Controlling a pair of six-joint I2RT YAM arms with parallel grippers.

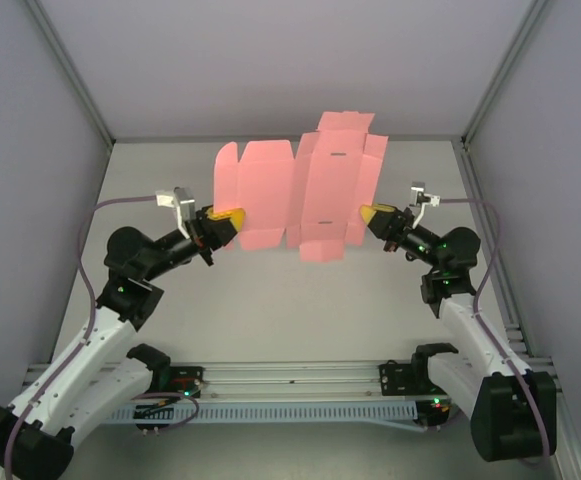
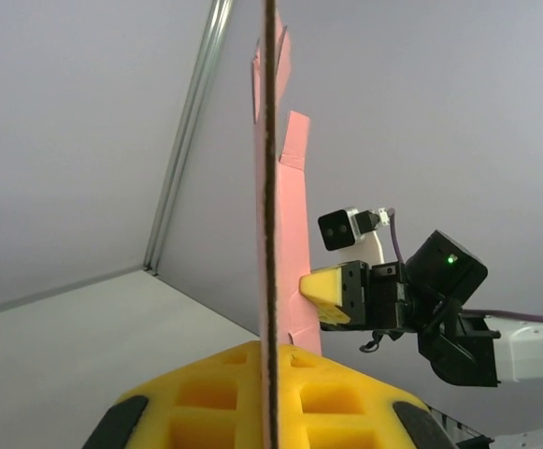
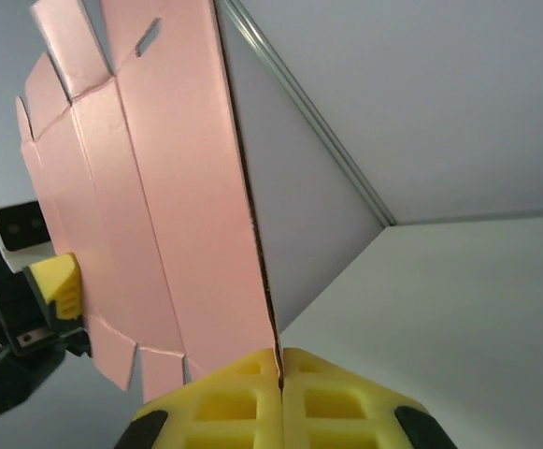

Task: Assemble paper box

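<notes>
Crosswise over the table (image 1: 270, 320) runs the long axis of the paper box (image 1: 300, 190), an unfolded pink die-cut sheet held clear of the table's surface, toward its far end. Creases divide it into panels, with tabs and flaps at its edges and two small slots. The left gripper (image 1: 232, 215) pinches its left edge and the right gripper (image 1: 367, 212) pinches its right edge.

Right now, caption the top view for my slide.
Left hand and right hand pinch opposite edges of the pink sheet above the table.
</notes>
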